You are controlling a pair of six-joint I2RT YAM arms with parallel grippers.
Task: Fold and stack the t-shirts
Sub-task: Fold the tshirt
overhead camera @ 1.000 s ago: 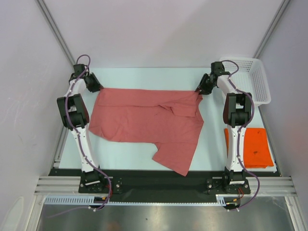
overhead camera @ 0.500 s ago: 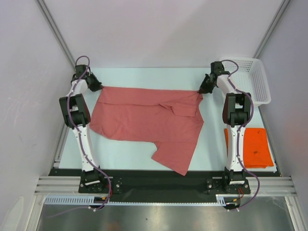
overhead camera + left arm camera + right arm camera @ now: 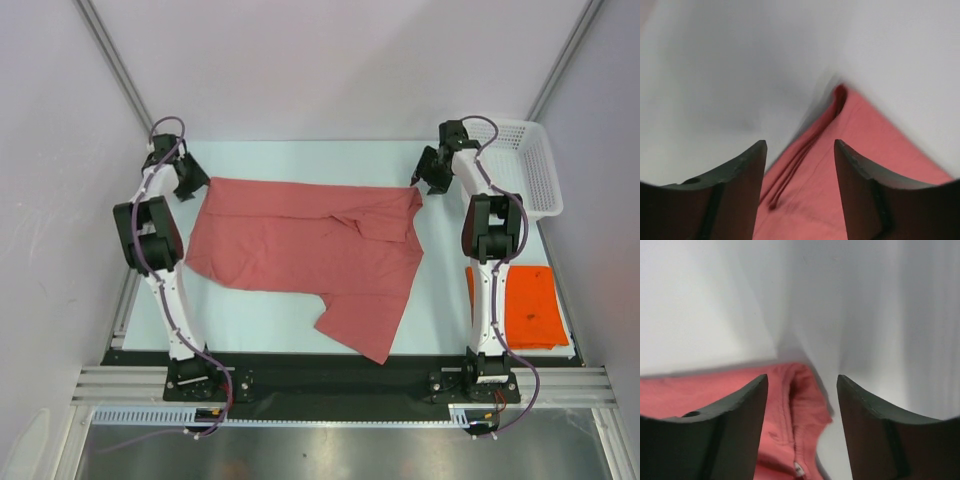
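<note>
Pink-red shirt (image 3: pixel 300 250) lies spread over the mid table (image 3: pixel 300 160), its long far edge running btwn the 2 arms. There's a rumpled fold near its far R corner, and 1 flap sticks out toward the near edge.

L gripper (image 3: pixel 800 145) is at the shirt's far L corner w/ jaws apart, moderately wide, gripping nothing. In the L wrist view the cloth corner and its hem lie on the table under the gap, clear of both fingers.

R gripper (image 3: pixel 802 377) is at the far R corner, jaws also apart and gripping nothing. The hemmed corner, w/ a small white tag, lies below the gap.

Orange shirt (image 3: pixel 535 305) is a flat folded rectangle at near R, well apart from the pink-red one. A strip near its L edge is hidden behind the R arm's lower link.

White basket (image 3: pixel 530 140) stands at the far R corner. Only its perforated floor and walls show inside, and the R arm's cable loops over its L rim.
</note>
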